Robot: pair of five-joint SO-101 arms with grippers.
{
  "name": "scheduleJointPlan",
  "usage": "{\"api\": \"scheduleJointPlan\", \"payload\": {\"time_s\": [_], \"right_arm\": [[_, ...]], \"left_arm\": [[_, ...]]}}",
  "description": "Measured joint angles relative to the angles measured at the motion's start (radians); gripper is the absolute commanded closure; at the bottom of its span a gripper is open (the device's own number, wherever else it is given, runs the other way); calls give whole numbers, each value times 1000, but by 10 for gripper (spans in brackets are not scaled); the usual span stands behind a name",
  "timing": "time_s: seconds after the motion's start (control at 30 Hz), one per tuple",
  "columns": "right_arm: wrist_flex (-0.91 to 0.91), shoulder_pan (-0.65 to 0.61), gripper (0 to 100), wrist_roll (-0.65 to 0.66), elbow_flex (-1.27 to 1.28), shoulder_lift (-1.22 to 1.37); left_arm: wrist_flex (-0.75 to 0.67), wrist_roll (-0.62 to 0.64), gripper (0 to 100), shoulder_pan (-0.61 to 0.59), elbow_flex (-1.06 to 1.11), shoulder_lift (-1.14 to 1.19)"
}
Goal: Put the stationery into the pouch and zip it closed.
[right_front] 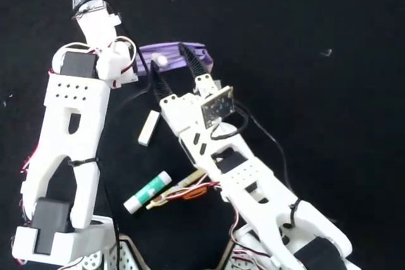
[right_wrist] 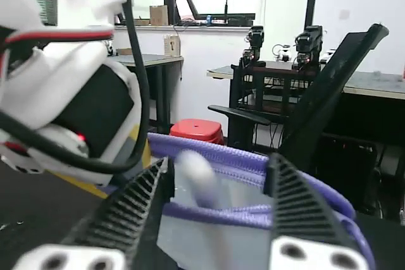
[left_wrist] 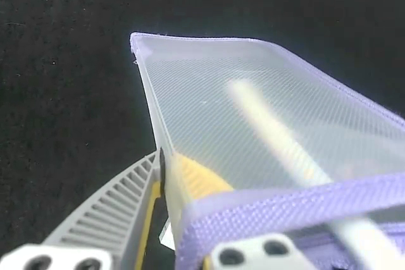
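1. The left gripper point(left_wrist: 164, 169) is clamped on one end of the translucent, purple-trimmed zip pouch point(right_front: 158, 49).
2. The right gripper point(right_front: 168, 58) is wide open and grips nothing. Its jaws straddle the pouch mouth, and a white stick point(left_wrist: 278, 137) lies inside.
3. The white block eraser point(right_front: 149, 128) and the green-and-white glue stick point(right_front: 147, 192) lie nearer the robot's base than the right gripper. The glue stick lies crosswise to that arm, which is the nearer one.

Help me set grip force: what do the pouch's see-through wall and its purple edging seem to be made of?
The pouch wall looks like soft translucent plastic with a fine grid texture; a white stick seems to show through it. The purple edging looks like woven fabric tape: its coarse weave is visible.
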Motion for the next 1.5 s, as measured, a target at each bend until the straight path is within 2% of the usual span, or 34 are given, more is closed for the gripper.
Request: {"api": "scheduleJointPlan", "payload": {"time_s": [0.17, 0.3, 0.53, 0.77, 0.93, 1.07, 1.33, 1.5], "right_arm": [[43, 5, 737, 89, 2, -49], [235, 6, 737, 112, 3, -195], [815, -37, 737, 149, -153, -454], [1453, -137, 737, 397, -313, -489], [1751, -180, 737, 563, -318, -489], [1832, -186, 737, 664, -235, -491], [1843, -224, 737, 795, -110, -384], [1738, -285, 737, 806, -109, -219]], "left_arm": [[-3, 2, 970, -40, 0, 2], [-3, 3, 970, -144, -14, 2], [-3, 3, 970, -391, -46, 2], [-43, 2, 970, -500, -48, 2], [-54, -2, 970, -522, -48, 21], [-89, -14, 970, -542, -55, 87], [-107, -18, 970, -552, -183, 261], [-107, -18, 970, -552, -227, 311]]}}
